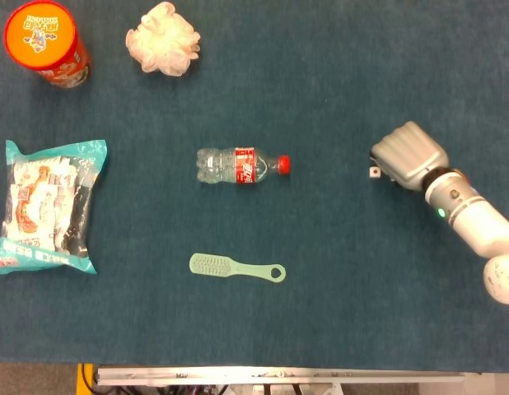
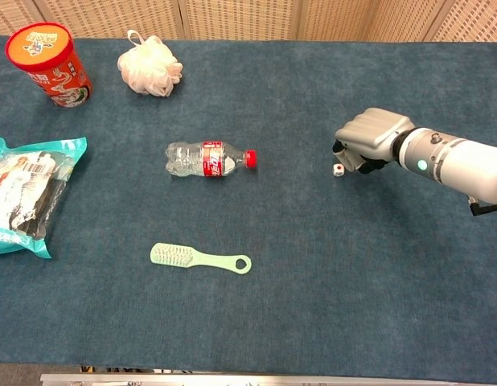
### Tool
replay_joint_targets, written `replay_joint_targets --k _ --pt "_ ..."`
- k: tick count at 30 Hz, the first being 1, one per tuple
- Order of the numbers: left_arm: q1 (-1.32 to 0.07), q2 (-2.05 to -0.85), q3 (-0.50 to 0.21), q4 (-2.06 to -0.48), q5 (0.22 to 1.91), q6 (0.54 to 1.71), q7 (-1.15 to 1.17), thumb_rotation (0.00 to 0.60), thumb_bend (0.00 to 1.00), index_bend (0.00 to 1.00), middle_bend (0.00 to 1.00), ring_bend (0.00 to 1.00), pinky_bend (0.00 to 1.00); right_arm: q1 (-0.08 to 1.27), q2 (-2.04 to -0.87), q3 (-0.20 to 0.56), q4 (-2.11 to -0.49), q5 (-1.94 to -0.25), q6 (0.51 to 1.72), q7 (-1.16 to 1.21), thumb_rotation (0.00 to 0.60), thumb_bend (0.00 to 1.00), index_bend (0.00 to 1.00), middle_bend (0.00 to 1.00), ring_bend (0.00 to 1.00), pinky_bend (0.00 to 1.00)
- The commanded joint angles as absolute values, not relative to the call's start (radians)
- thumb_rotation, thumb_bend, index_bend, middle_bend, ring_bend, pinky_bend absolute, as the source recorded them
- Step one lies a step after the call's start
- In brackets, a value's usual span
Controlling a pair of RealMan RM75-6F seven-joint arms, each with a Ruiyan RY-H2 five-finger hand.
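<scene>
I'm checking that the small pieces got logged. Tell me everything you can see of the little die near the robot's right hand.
The die is a tiny white cube with dark pips and one reddish spot, probably hard plastic. It sits flat on the blue table cloth, right of the bottle. The right hand hovers beside it, fingers curled downward; the head view shows it in plain sight beside the hand's edge. Contact cannot be told.
</scene>
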State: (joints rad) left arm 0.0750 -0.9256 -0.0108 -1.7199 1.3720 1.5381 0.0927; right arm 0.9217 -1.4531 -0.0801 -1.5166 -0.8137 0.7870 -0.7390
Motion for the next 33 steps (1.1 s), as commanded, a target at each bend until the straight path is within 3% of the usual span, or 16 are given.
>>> replay_joint_targets --k 1,24,33 --pt "0.076 -0.925 -0.011 -1.721 1.372 1.539 0.093 0.600 0.35 0.49 0.39 0.22 0.35 0.924 -1.456 -0.079 -1.516 -0.817 0.787 -0.736 0.600 1.00 0.55 0.96 0.88 0.97" --pt "0.108 -0.913 -0.027 -1.742 1.357 1.601 0.108 0.600 0.35 0.49 0.39 0.22 0.35 0.944 -1.468 -0.075 -1.539 -0.836 0.802 -0.738 0.600 1.00 0.55 0.96 0.88 0.97" --pt "0.124 -0.910 -0.025 -1.757 1.378 1.638 0.121 0.600 0.35 0.55 0.40 0.22 0.35 0.953 -1.476 -0.072 -1.556 -0.846 0.808 -0.742 0.600 1.00 0.55 0.96 0.88 0.97"
